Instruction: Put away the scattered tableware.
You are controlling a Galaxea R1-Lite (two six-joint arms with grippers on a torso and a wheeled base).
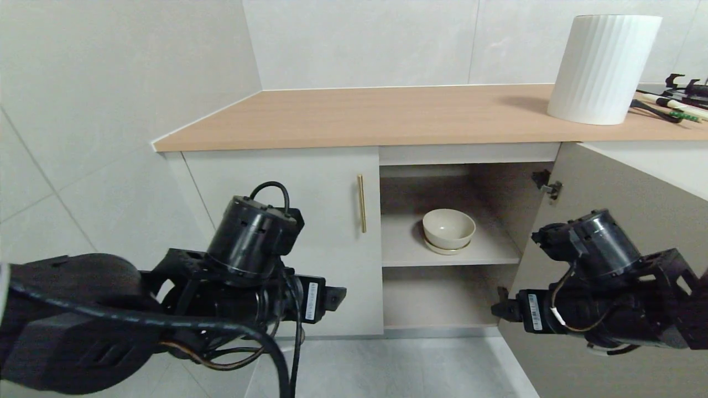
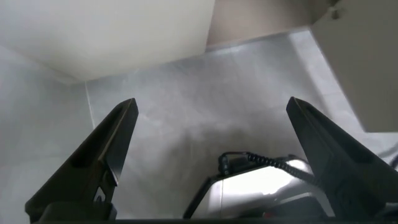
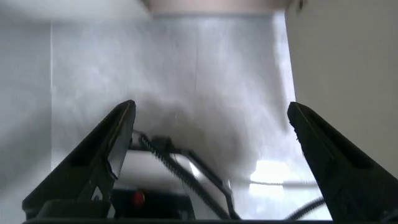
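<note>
So here's where we're at: the bowl [image 1: 448, 228] is sitting on a small plate [image 1: 446, 249], and both are on the middle shelf [image 1: 404, 249] inside the open cabinet, towards the front. The right-hand door [image 1: 608, 188] is swung wide open, while the left door [image 1: 287, 221] with the gold handle [image 1: 361, 203] is shut.

Our left hand [image 2: 211, 162] is spread wide with nothing in it, pointing down at the grey floor tiles [image 2: 205, 106] in front of the closed door. Our right hand [image 3: 211, 162] is the same deal: fingers far apart, nothing held, floor underneath, just beside the open door.

Up on the table [image 1: 359, 116] there's a tall white ribbed container [image 1: 604, 69] over on the right. A few dark utensils [image 1: 672, 105] lie just past it at the edge, too small for us to make out properly.
</note>
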